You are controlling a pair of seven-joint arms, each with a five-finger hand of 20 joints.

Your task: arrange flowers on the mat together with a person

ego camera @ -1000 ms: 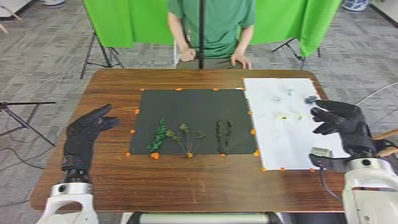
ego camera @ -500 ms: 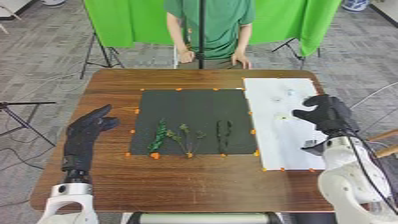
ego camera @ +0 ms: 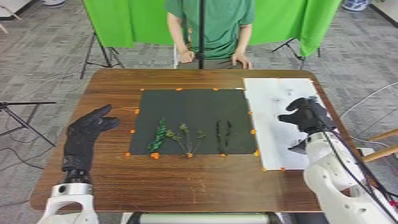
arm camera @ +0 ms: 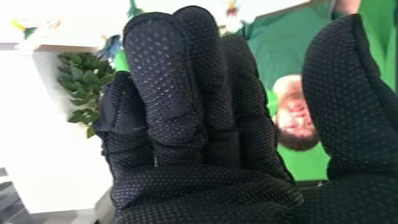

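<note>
Right hand (ego camera: 308, 116) is over the white sheet (ego camera: 265, 107), fingers partly curled, thumb apart; pale flower (ego camera: 289, 92) lies ahead and slightly left, toward the sheet's far edge, nearer this hand, long axis indeterminable.

Green curtain (ego camera: 124, 30) above grey floor (ego camera: 44, 65).

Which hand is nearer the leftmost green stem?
Left. The left hand is left of the leftmost green stem, off the dark mat; the right hand is farther, right, over the white sheet.
</note>
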